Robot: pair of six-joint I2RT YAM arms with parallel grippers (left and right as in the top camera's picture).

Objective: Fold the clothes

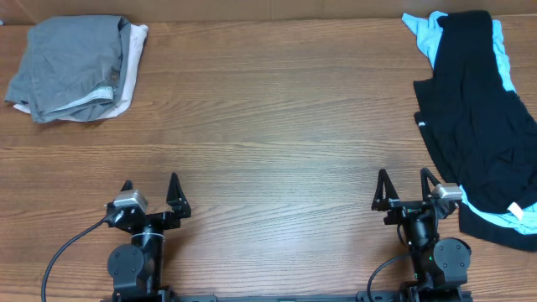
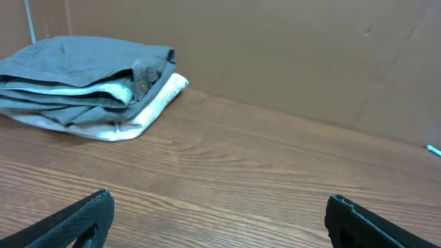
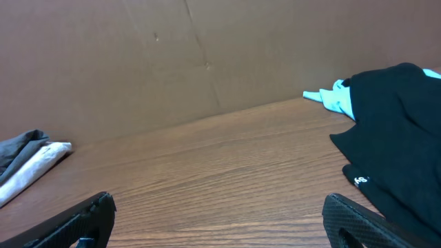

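Observation:
A crumpled black T-shirt [image 1: 478, 126] lies at the right side of the table on top of a light-blue garment [image 1: 503, 50]; it also shows in the right wrist view [image 3: 400, 131] with a small white mark on it. A folded grey garment [image 1: 71, 63] sits on a folded off-white one [image 1: 130, 71] at the far left; the pile shows in the left wrist view [image 2: 83, 79]. My left gripper [image 1: 151, 195] is open and empty near the front edge. My right gripper [image 1: 406, 189] is open and empty, just left of the black T-shirt's near end.
The wooden table [image 1: 268, 143] stretches between the two piles. A brown cardboard wall [image 3: 172, 55] stands behind the table's far edge. Both arm bases sit at the front edge.

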